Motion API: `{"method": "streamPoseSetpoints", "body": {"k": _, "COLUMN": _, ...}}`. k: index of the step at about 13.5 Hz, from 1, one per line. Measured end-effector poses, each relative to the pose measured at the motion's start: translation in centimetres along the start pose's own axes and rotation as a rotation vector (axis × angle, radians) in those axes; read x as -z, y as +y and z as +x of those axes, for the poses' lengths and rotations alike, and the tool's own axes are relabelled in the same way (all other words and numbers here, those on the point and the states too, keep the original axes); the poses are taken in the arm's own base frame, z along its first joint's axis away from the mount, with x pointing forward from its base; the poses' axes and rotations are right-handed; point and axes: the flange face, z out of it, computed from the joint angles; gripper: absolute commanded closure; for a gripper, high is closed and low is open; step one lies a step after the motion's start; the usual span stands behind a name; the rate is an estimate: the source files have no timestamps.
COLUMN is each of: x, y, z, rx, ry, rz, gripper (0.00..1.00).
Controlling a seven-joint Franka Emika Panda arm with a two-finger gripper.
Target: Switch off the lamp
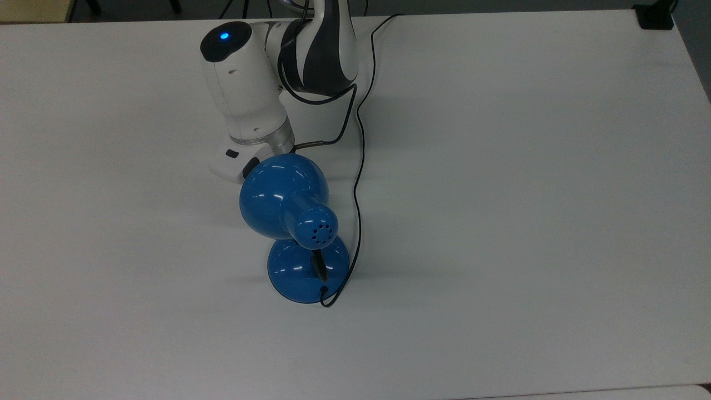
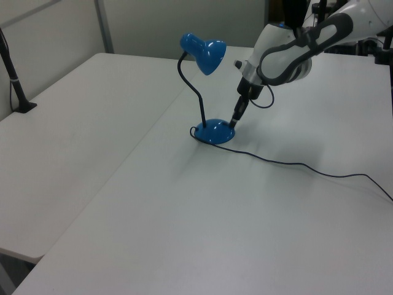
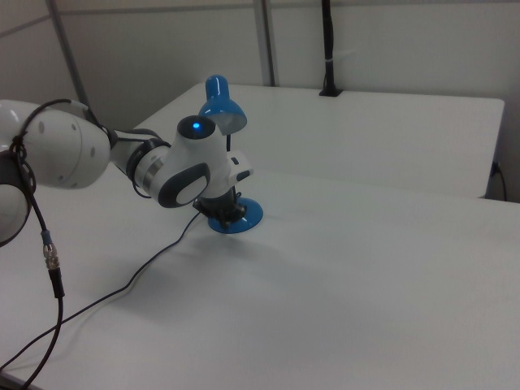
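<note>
- Top view: the lamp (image 1: 294, 216) sits mid-table (image 1: 527, 222), shade over its base, no glow. My arm's wrist (image 1: 247, 111) is at its 11 o'clock.
- Left view: my gripper (image 2: 235, 121) touches the base's 2 o'clock edge; fingers look pinched together, holding nothing.
- Right view: the arm covers part of the base; cord (image 3: 122, 292) trails toward 7 o'clock.

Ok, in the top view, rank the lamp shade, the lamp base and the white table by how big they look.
1. White table, by far the largest.
2. Lamp shade.
3. Lamp base.

The shade sits nearer the camera, so shade versus base is unsure.
</note>
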Motion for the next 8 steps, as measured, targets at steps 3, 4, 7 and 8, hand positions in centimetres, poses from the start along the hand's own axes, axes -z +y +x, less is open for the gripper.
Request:
{"method": "streamPoseSetpoints", "body": {"k": 3, "x": 4.3, "y": 0.3, "z": -1.1, "rx": 0.054, "ry": -0.196, "rz": 0.057, "gripper": 0.40}}
{"method": "streamPoseSetpoints", "body": {"k": 4, "x": 6.8, "y": 0.4, "z": -1.6, "rx": 0.070, "ry": -0.257, "rz": 0.063, "gripper": 0.00}}
{"method": "streamPoseSetpoints", "body": {"k": 7, "x": 14.1, "y": 0.1, "z": -2.5, "rx": 0.102, "ry": -0.376, "rz": 0.059, "gripper": 0.00}}
{"method": "streamPoseSetpoints", "body": {"k": 8, "x": 16.7, "y": -0.1, "z": -2.3, "rx": 0.111, "ry": -0.390, "rz": 0.055, "gripper": 0.00}}
